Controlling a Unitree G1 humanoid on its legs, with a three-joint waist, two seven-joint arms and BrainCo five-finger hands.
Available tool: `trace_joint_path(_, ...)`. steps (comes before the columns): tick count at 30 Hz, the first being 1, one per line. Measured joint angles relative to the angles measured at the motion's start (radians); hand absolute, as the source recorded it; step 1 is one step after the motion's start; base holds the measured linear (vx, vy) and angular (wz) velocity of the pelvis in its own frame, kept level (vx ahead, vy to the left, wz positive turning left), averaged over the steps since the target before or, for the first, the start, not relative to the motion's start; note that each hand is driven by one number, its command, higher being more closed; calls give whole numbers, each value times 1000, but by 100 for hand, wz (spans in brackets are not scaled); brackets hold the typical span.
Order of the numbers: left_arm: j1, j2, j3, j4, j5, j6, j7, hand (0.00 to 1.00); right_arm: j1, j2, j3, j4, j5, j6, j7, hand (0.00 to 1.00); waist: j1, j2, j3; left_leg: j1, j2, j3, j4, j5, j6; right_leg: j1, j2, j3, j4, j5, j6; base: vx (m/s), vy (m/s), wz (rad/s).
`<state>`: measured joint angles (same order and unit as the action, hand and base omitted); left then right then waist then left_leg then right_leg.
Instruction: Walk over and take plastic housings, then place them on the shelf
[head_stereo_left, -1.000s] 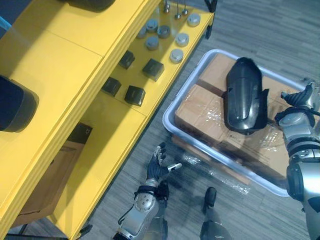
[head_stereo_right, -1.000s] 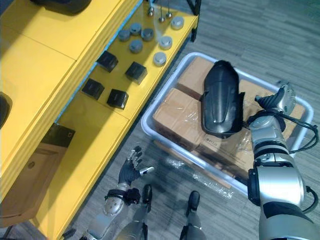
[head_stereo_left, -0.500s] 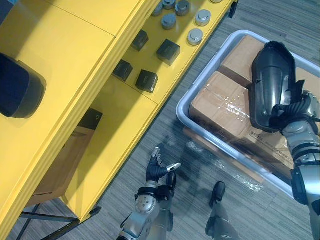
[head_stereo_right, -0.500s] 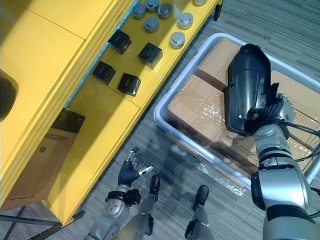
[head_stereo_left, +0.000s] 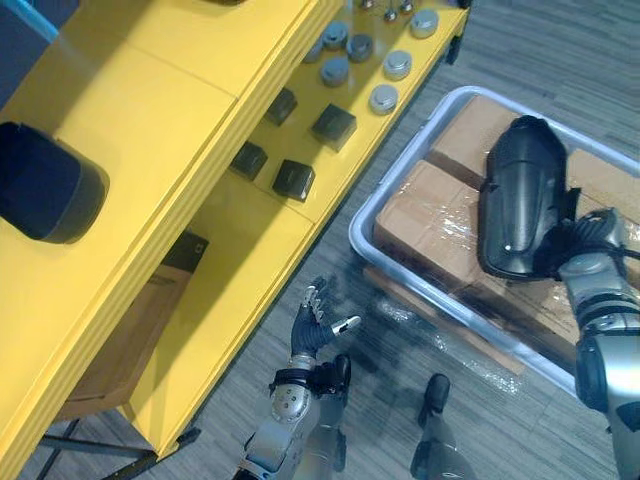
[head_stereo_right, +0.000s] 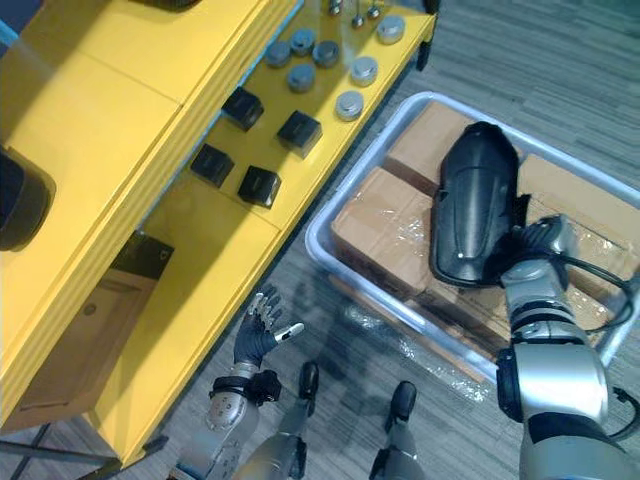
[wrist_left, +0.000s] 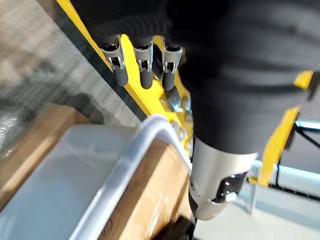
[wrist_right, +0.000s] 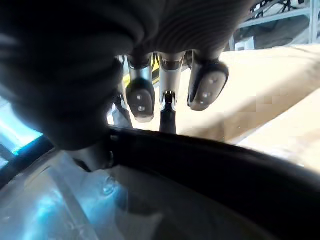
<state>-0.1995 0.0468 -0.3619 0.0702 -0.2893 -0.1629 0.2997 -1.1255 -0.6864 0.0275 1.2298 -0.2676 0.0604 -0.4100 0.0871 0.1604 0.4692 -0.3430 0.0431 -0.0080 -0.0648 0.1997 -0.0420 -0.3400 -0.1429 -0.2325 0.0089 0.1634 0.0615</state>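
A black plastic housing (head_stereo_left: 520, 190), long, domed & glossy w/ one rounded end, is seen lying on cardboard boxes (head_stereo_left: 430, 215) wrapped in crinkled clear film. The boxes are packed inside a pale grey plastic tray (head_stereo_left: 368, 228) w/ a rolled rim & rounded corners, set on a grey, streaked floor (head_stereo_left: 520, 40). The right robot hand (head_stereo_left: 575, 240) is placed at the housing's near end; in the right wrist view its fingers (wrist_right: 141, 97) are curled over the housing's dark rim, so the housing is gripped at that edge. The left robot hand (head_stereo_left: 312, 328) is held low over the floor, just beside the shelf's front edge, w/ fingers (wrist_left: 142, 70) straight & spread and nothing in it. To the robot's left a bright yellow shelf (head_stereo_left: 150, 110) w/ smooth, flat tiers is shown running diagonally, close alongside the tray. On its top tier a second dark housing (head_stereo_left: 45, 185), matte & rounded, is laid near the edge. On a lower tier small black square blocks (head_stereo_left: 335, 125) are set in a loose group, and beyond them round grey metal caps (head_stereo_left: 383, 97) are clustered. Under the shelf a pale wooden box (head_stereo_left: 120, 330) is partly hidden by the tiers above it.
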Motion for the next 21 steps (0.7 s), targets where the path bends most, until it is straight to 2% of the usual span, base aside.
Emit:
trace_joint_path(2, -5, 21, 17, -11, -4, -2, -4, 0, 20, 19, 36, -73, -40, 0, -2, 100, -9, -21, 4, 28, 12, 36, 4, -15, -6, 13, 13, 34, -8, 4, -5, 31, -10, -54)
trace_joint_path(3, -10, 40, 27, -11, -6, -2, -6, 0, 33, 30, 59, -119, -67, -2, -3, 100, -24, -41, 2, 46, 22, 56, 3, -20, -12, 27, 24, 51, -25, 9, -9, 53, -30, -63)
trace_joint_path(4, -21, 62, 25, -9, -15, -3, -8, 0, 49, 38, 76, -165, -100, -3, -4, 100, -26, -69, -10, 57, 34, 82, 1, -26, -19, 26, 38, 80, -38, 12, -7, 60, -33, -66)
trace_joint_path(5, -32, 72, 22, -6, -24, -2, -9, 0, 58, 40, 80, -188, -106, -4, -4, 100, -27, -81, -15, 63, 40, 94, -2, -29, -22, 27, 45, 89, -44, 16, -10, 61, -30, -61)
trace_joint_path(7, -80, 92, 21, 24, -58, -5, -21, 0, 90, 65, 95, -251, -138, -5, -5, 100, -54, -124, -37, 96, 61, 126, -20, -34, -31, 40, 67, 117, -60, 29, -22, 76, -10, -46)
trace_joint_path(9, -127, 90, 17, 78, -85, -5, -26, 0, 130, 79, 96, -311, -149, -5, -5, 100, -80, -138, -47, 125, 70, 137, -21, -41, -40, 68, 78, 122, -69, 29, -22, 89, 8, -29)
trace_joint_path(11, -164, 83, 4, 102, -103, -5, -27, 0, 171, 88, 97, -363, -170, -6, -4, 100, -91, -149, -67, 142, 79, 151, -21, -48, -49, 77, 87, 140, -73, 29, -22, 88, 18, -24)
trace_joint_path(13, -209, 79, -20, 136, -127, -5, -32, 0, 224, 102, 98, -420, -172, -6, -3, 100, -111, -150, -86, 158, 84, 150, -21, -50, -51, 95, 95, 138, -78, 29, -22, 76, 25, -6)
trace_joint_path(18, -282, 59, -24, 245, -225, -1, -47, 0, 346, 136, 111, -599, -215, -6, 2, 100, -123, -151, -131, 184, 89, 146, -21, -54, -56, 129, 100, 136, -91, 28, -22, 22, 38, 2)
trace_joint_path(20, -332, 64, -58, 331, -341, 9, -57, 0, 396, 165, 124, -688, -222, -7, 1, 100, -124, -151, -171, 185, 89, 142, -21, -57, -60, 132, 100, 134, -92, 26, -21, -29, 62, 4)
trace_joint_path(21, -343, 67, -65, 350, -362, 12, -62, 0, 407, 171, 133, -711, -228, -7, 1, 100, -124, -152, -180, 186, 89, 141, -22, -58, -60, 133, 100, 134, -92, 26, -21, -43, 74, 3)
